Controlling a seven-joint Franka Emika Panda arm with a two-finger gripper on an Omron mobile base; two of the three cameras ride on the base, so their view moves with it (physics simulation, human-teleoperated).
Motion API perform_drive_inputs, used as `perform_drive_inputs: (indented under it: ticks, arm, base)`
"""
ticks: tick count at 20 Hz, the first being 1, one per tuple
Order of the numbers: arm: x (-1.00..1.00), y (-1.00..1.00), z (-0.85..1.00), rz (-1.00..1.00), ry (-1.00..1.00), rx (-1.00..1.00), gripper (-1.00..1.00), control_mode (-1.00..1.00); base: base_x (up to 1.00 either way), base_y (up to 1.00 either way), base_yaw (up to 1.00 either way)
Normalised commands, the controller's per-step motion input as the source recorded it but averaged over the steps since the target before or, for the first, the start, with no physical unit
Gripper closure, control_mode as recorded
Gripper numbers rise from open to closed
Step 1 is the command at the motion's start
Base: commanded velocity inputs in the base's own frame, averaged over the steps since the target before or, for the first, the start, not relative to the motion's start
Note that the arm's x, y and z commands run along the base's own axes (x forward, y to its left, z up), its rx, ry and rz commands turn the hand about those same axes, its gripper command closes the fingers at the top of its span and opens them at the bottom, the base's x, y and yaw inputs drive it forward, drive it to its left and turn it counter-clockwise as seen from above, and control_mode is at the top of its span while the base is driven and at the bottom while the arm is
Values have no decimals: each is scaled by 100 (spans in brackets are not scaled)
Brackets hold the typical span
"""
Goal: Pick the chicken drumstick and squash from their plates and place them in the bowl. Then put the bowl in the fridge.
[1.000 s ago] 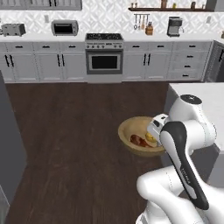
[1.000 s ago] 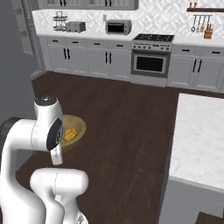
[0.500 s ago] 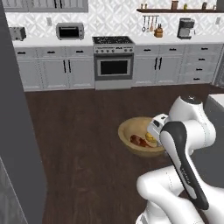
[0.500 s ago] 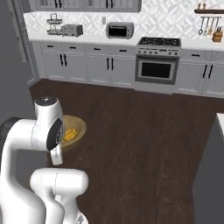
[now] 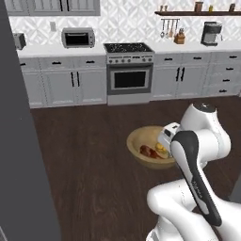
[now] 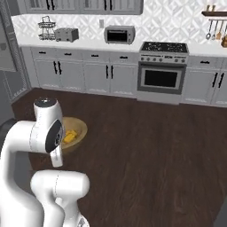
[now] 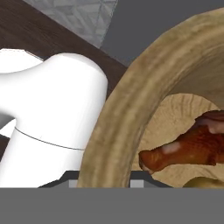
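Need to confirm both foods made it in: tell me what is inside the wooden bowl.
Inside the bowl lie the chicken drumstick and, beside it, the yellow squash. The arm covers the bowl's right side, so that part stays unseen.

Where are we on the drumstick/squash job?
Done: the chicken drumstick and the squash both lie in the bowl. In hand: the gripper is shut on the bowl's rim, carrying it above the dark floor. Left: setting the bowl in the fridge.
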Motion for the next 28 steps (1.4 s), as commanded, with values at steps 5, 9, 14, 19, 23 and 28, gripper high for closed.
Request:
perform_drive_inputs:
  ticks: [5, 9, 14, 19, 23, 28]
  arm:
    - [0, 0, 0, 0, 0, 0, 100, 100]
    - [0, 0, 0, 0, 0, 0, 100, 100]
    - [0, 0, 0, 0, 0, 0, 100, 100]
    - [0, 0, 0, 0, 0, 0, 100, 100]
    - [0, 0, 0, 0, 0, 0, 100, 100]
    - [0, 0, 0, 0, 0, 0, 100, 100]
  base:
    - [100, 0, 0]
    - [100, 1, 0]
    - [100, 3, 2]
    - [100, 7, 10]
    - [100, 3, 26]
    - [100, 0, 41]
